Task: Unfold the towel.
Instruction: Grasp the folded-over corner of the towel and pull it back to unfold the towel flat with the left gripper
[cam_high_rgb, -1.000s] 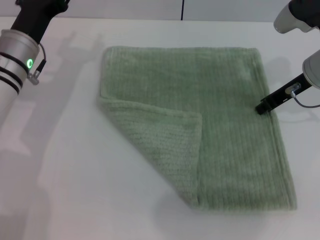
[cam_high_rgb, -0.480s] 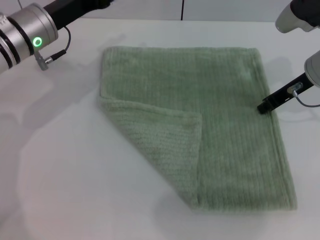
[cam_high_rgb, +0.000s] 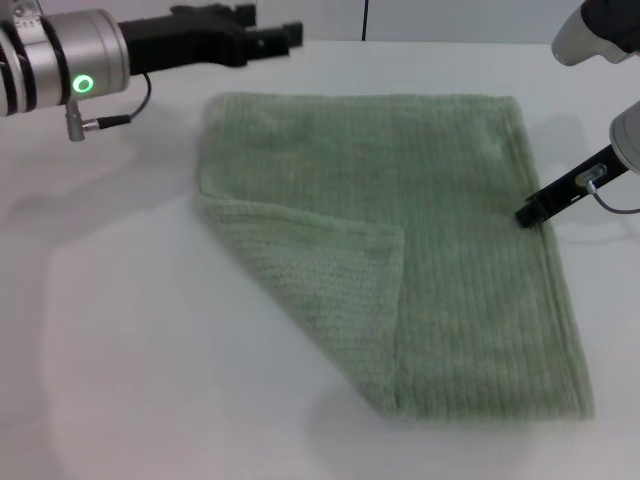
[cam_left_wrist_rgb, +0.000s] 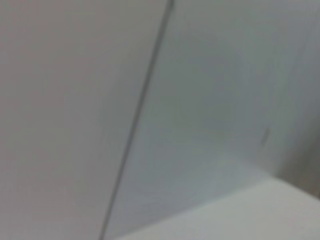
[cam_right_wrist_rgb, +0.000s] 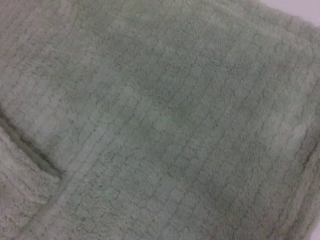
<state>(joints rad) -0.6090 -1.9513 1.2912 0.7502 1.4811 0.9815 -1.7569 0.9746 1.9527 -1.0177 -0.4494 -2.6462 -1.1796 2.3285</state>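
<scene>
The pale green towel (cam_high_rgb: 450, 250) lies flat on the white table (cam_high_rgb: 120, 330). Its near left corner is folded over onto the middle as a triangular flap (cam_high_rgb: 320, 280). My left gripper (cam_high_rgb: 272, 38) reaches in from the left, held above the table's far edge, just beyond the towel's far left corner and apart from it. My right gripper (cam_high_rgb: 526, 215) is at the towel's right edge, low over the hem. The right wrist view is filled by the towel (cam_right_wrist_rgb: 175, 125), with the flap's edge (cam_right_wrist_rgb: 30, 160) showing. The left wrist view shows no towel.
The white table extends to the left of and in front of the towel. A pale wall with a dark vertical seam (cam_high_rgb: 365, 18) stands behind the table; the seam also shows in the left wrist view (cam_left_wrist_rgb: 140, 110).
My left arm has swung from the far left up and to the right, bringing its gripper over the table's far edge. The towel and my right arm have not moved.
</scene>
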